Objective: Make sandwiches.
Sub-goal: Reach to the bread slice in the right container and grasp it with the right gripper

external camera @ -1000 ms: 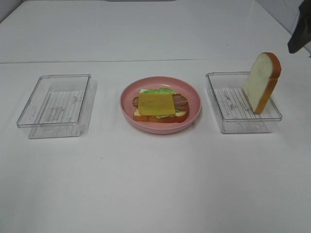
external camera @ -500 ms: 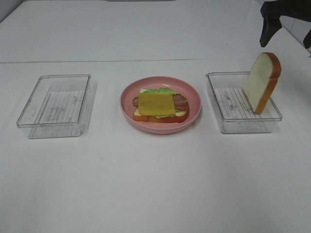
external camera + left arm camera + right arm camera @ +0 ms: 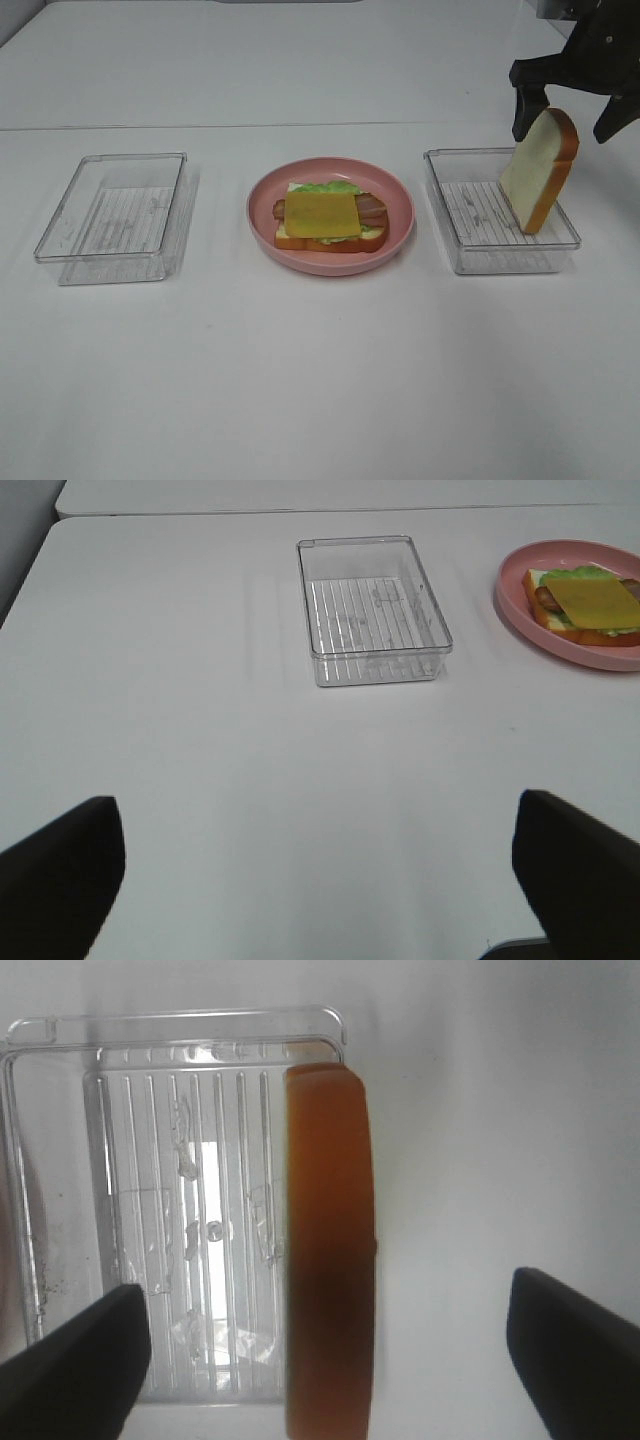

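Sandwiches (image 3: pixel 330 218): 1 open-faced stack, cheese uppermost, on pink plate (image 3: pixel 398 200); top bread slice (image 3: pixel 540 170) upright in right tray (image 3: pixel 470 250), right end effector (image 3: pixel 568 112) spread above it, next lowering to pinch.

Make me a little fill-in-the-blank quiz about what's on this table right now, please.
1. The top layer of the open sandwich on the pink plate is yellow ____.
2. The bread slice stands on edge in the clear tray on the ____ side of the overhead view.
3. The right pincer hangs above that slice with its jaws ____.
4. The other tray holds ____ food.

Missing words: cheese; right; open; no
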Controlling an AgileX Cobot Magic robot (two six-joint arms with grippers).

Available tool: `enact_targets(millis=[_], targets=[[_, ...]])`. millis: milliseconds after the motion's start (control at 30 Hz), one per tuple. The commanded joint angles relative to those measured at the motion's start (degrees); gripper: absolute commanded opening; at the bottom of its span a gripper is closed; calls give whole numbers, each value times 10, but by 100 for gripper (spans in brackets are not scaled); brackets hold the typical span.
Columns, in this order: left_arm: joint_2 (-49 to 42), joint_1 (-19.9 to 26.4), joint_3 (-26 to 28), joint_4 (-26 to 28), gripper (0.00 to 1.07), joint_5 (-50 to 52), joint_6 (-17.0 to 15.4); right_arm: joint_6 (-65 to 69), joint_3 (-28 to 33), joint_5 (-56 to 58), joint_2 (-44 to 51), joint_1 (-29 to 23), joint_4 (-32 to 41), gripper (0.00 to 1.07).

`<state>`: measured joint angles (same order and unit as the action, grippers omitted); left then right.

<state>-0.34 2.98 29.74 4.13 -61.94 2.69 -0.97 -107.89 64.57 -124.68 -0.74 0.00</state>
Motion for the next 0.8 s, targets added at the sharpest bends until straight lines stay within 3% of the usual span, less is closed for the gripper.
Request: enact_targets(millis=[33,700,800], targets=[[-9,1,-1,6,98,6,-3,-5,-4,-12,-13,2,0,93],[-9,1,-1,7,98,6,-3,-5,-4,-26,-45,2,23,89],[-9,1,-1,7,98,6,-3,-6,-4,-22,-45,2,23,83]])
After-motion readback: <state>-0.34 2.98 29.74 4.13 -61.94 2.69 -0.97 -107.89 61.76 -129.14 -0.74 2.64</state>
